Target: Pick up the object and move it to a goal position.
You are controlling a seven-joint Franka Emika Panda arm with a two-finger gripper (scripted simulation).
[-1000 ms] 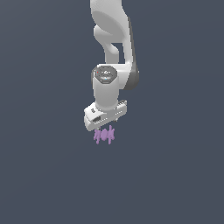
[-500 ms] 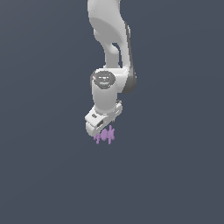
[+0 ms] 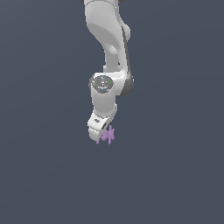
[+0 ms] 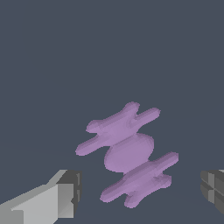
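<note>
The arm hangs down from the top of the exterior view, and its end effector [image 3: 101, 133] sits low with the object [image 3: 107, 134] right at its tip, poking out on the exterior view's right side of the white housing. The object is light purple and spiky, and from this side only its left part is covered by the end effector, so the rounded middle and the right spiky end show

The wrist view explains the pose better. There the object [image 4: 127, 154] lies between the 2 fingers: 2 jagged star-like ends joined by a rounded middle. One finger [image 4: 65, 192] stands apart from it on one side, and the dark pad of the other [image 4: 213, 187] shows only at the frame's edge, also apart from it. So the jaws stand wide, with clear gaps both sides, and nothing is held. I would say the fingers are spread like that so the spikes can pass between them without being knocked

The object looks narrower than the opening, which gives room for error. It sits a little closer to the first finger, so that one would likely touch first on closing and may nudge the object sideways

Whether the object rests on the grey ground or how far the fingertips are above it, I cannot tell; the flat grey gives no shadow to judge by. No goal marker shows in either view. My reading is that the grasp is lined up but not yet made
</note>
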